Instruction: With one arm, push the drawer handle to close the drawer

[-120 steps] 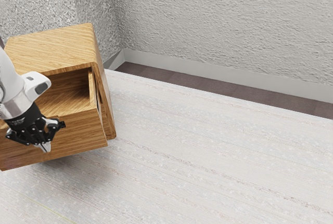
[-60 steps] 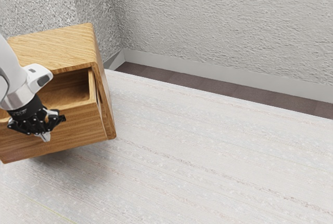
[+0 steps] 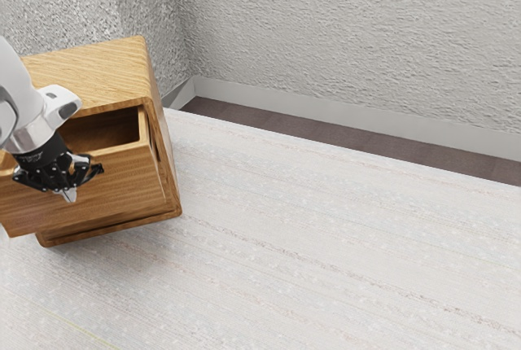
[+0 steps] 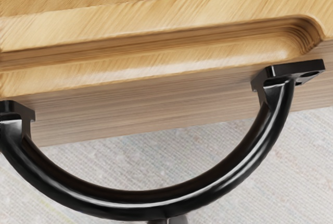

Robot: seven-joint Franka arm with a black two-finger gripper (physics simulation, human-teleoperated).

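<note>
Rough, grey plaster walls (image 3: 342, 32) meet in a corner, with a smooth pale skirting board (image 3: 326, 113) along their foot and a dark brown strip of floor (image 3: 326, 133) below it. In front of that spreads my broad bench (image 3: 326, 260), off-white and finely streaked, with a woven look up close. On it, at the exterior view's left, sits a boxy wooden cabinet (image 3: 89, 65), honey-coloured, with clear grain and softly rounded edges. Its drawer (image 3: 122, 183) stands partway out, so I can see into the hollow behind the flat front panel. Seen from my wrist, the light wood has a long groove (image 4: 156, 62) with a rounded end, and near it the handle (image 4: 145, 198), a glossy black half-hoop of round bar, joins the duller wooden face through two squared feet. That handle lies right at my tool (image 3: 69, 196), on the outer side of the drawer front, its curve bowing away from the wood. My tool points downward in front of the panel, its two fingertips brought together into one narrow point. I see nothing gripped between them; whether they press against the handle's bar I cannot tell from here.
</note>
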